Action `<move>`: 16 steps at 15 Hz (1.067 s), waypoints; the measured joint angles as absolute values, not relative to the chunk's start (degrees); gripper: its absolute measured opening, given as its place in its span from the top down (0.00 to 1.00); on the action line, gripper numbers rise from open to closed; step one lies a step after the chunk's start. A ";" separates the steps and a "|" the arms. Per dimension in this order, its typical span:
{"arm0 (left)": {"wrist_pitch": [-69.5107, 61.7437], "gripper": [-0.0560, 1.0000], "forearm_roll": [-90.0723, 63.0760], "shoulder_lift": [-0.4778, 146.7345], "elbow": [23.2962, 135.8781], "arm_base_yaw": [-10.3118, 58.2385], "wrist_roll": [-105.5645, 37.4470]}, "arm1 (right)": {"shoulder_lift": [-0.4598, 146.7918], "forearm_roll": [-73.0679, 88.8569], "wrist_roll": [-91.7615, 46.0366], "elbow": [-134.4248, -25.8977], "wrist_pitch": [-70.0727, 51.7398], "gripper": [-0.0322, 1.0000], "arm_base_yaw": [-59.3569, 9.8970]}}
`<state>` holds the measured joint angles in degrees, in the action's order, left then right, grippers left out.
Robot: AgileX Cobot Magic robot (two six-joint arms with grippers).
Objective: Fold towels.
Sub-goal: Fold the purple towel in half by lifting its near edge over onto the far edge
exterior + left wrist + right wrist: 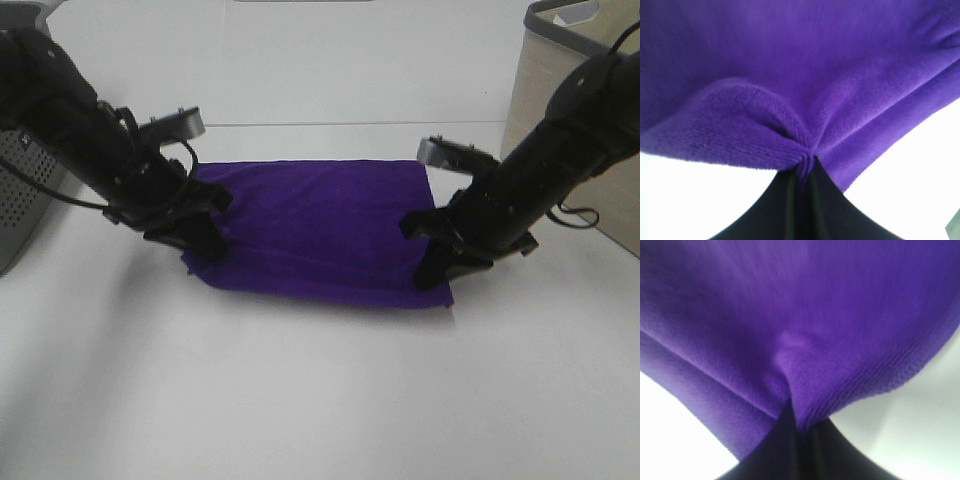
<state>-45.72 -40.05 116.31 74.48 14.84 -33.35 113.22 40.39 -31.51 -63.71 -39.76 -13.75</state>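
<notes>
a white worktop (320, 400) carries everything. at its left edge stands a grey box (22, 205) with a perforated side, close beside the left arm. at the far right stands a pale basket (565, 110) with a grey rim, just behind the right arm. both stand apart from the cloth, and only the two arms reach over it. the purple towel (320, 225) lies in the middle of the worktop as a wide rectangle, its near edge lifted, its long edges running left to right and its surface lightly rippled. the left end effector (200, 243) sits at the towel's near left corner and the right end effector (438, 268) at its near right corner, both raised a little above the worktop. in the left wrist view the black fingers (790, 210) are pressed together with only a thin slit between them. a pinch of the towel's thick hem is gathered into that slit, creases fan out from it, and a further layer of cloth shows under the pinched edge. in the right wrist view the fingers (780, 455) are likewise closed to a narrow gap on a bunched bit of the towel's edge, with another layer of cloth beneath it.
</notes>
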 joint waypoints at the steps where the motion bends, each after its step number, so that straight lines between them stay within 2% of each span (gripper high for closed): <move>1: -45.72 0.95 -39.30 115.79 77.35 14.84 -32.49 | 112.64 40.34 -31.11 -67.61 -40.22 0.94 -13.75; 3: -44.63 0.95 -37.70 115.85 82.28 14.84 -31.68 | 112.93 39.71 -30.02 -75.92 -40.62 0.94 -13.75; 7: -34.32 0.95 -33.40 116.71 89.67 14.84 -31.40 | 117.17 32.54 -24.52 -92.07 -40.91 0.94 -13.75; 10: -25.32 0.95 -32.43 122.61 93.62 14.78 -31.40 | 127.71 23.55 -18.16 -106.63 -41.54 0.94 -13.75; 16: -25.55 0.95 -30.83 131.49 97.75 14.67 -32.37 | 138.25 20.97 -15.13 -111.84 -43.72 0.94 -13.75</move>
<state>-25.55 -30.83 131.49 97.75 14.67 -32.37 138.25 20.97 -15.13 -111.84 -43.72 -13.75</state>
